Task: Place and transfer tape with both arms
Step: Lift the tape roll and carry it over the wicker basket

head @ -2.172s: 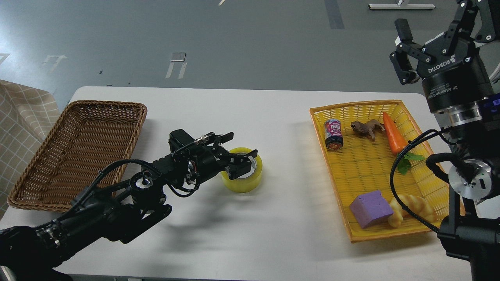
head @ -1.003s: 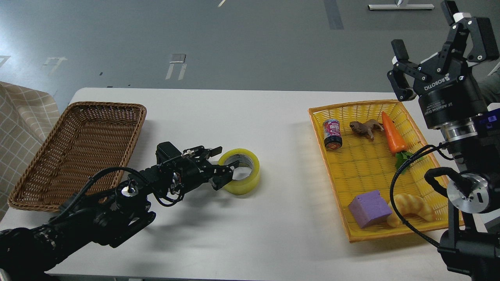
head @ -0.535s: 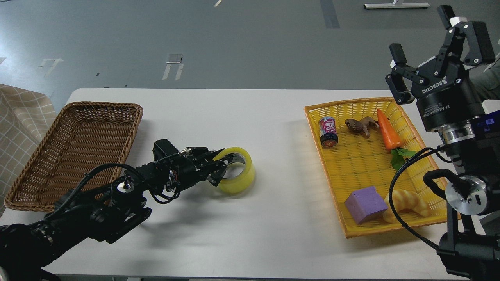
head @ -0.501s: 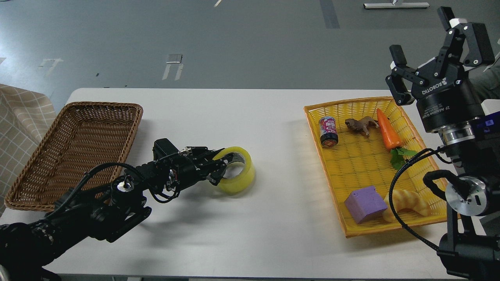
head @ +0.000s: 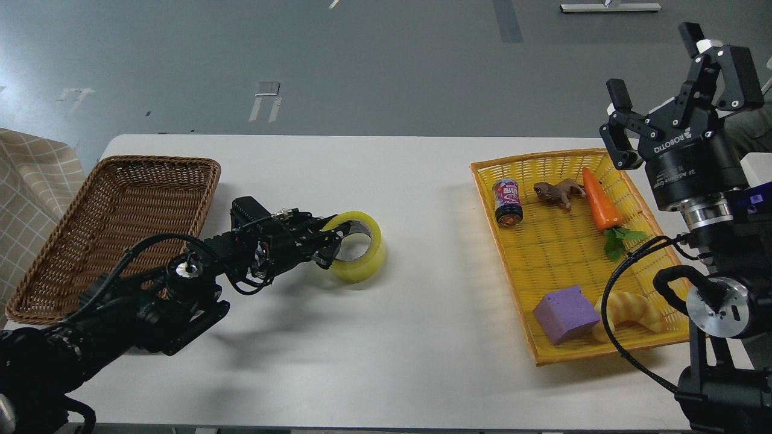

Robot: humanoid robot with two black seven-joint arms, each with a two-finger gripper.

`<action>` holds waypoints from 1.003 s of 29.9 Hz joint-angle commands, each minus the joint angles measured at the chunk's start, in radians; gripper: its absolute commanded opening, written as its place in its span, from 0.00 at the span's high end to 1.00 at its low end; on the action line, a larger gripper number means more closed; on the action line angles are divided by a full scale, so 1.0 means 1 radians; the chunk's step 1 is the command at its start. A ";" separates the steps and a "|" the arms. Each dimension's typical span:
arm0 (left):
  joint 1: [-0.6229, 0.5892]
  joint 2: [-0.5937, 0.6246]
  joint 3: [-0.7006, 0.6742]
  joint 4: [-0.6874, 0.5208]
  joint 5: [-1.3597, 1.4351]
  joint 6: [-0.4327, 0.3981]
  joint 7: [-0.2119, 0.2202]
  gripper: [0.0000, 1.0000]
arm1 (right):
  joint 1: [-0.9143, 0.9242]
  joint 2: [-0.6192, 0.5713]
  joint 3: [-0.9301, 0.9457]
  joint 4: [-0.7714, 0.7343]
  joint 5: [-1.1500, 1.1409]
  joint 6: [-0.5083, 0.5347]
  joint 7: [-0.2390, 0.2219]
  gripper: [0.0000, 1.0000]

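Note:
The tape (head: 363, 256), a yellow translucent roll with a grey-white core, is on the white table (head: 410, 337) left of centre. It is tilted, its left side raised. My left gripper (head: 332, 240) comes in from the lower left and is shut on the roll's left wall, one finger inside the ring and one outside. My right gripper (head: 652, 63) is open and empty, held high above the far right of the table, fingers pointing up and away.
An empty brown wicker basket (head: 158, 162) lies at the left. A yellow basket (head: 543, 163) at the right holds a can (head: 508, 202), a toy animal (head: 558, 193), a carrot (head: 600, 204), a purple cube (head: 564, 313) and bread (head: 630, 310). Checked cloth (head: 30, 199) hangs at far left.
My left gripper drew back from over the roll, closed on its left wall, and has tipped and drawn it slightly left. The right gripper stays open, barely shifted.

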 commanded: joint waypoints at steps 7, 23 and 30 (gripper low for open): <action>-0.110 0.009 -0.004 -0.021 -0.276 0.042 0.001 1.00 | -0.009 0.000 -0.001 -0.003 0.000 0.000 -0.001 0.02; -0.197 0.268 -0.012 -0.001 -0.448 0.109 0.021 1.00 | -0.024 0.000 -0.005 -0.006 0.000 0.000 -0.001 0.02; -0.076 0.380 0.003 0.015 -0.442 0.146 0.032 1.00 | -0.017 0.000 -0.011 -0.006 -0.002 0.000 -0.001 0.01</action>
